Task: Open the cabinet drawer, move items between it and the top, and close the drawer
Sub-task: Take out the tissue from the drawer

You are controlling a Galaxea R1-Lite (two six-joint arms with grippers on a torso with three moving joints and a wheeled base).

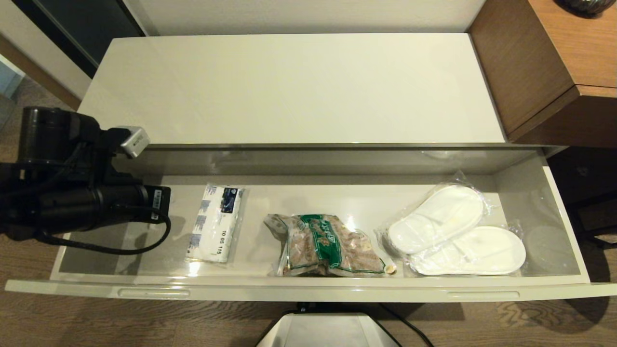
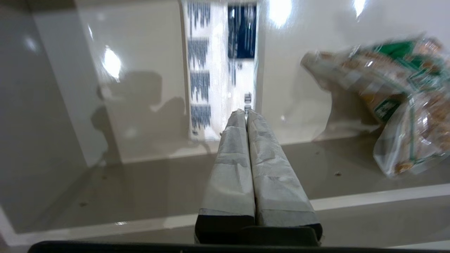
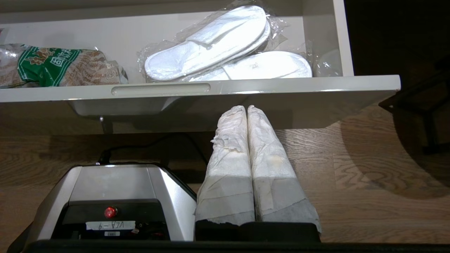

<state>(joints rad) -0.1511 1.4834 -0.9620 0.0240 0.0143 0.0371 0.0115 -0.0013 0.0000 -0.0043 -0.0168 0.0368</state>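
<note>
**Drawer open, packet not yet lifted: contents and tool state**

Nearest the head camera: the robot's own base (image 1: 328,330), silver-topped, standing on the wood floor just in front of the drawer.

Cabinet drawer (image 1: 308,290): one, pulled fully out. Two long oval slots in its front rim, one toward each end. The opening step looks done.

Contents, three lots lying apart from one another on the drawer floor:
- White packet (image 1: 216,224), one, flat, printed in blue and dark text, in the left part of the drawer.
- Snack bag (image 1: 328,246), one, clear plastic with a green label and brown contents, in the middle.
- Slippers (image 1: 455,231), one pair (two), white, sealed in clear wrap, at the right.

Cabinet top (image 1: 294,86): one glossy cream surface; nothing stands on the part in view. To its right, one brown wooden cabinet (image 1: 544,72), not part of the job.

Left gripper (image 2: 246,111): over the left end of the drawer, its arm reaching in from the left side. Wrapped fingers pressed together, holding nothing; tips pointed at the packet's near end, whether touching it cannot be told.

Right gripper (image 3: 246,107): parked low, in front of and below the drawer's front panel, beside the base. Fingers together, empty.

Progress, as judged: early-middle. Left to do: part the left fingers and take the packet, carry it to the top, then push the drawer shut.
</note>
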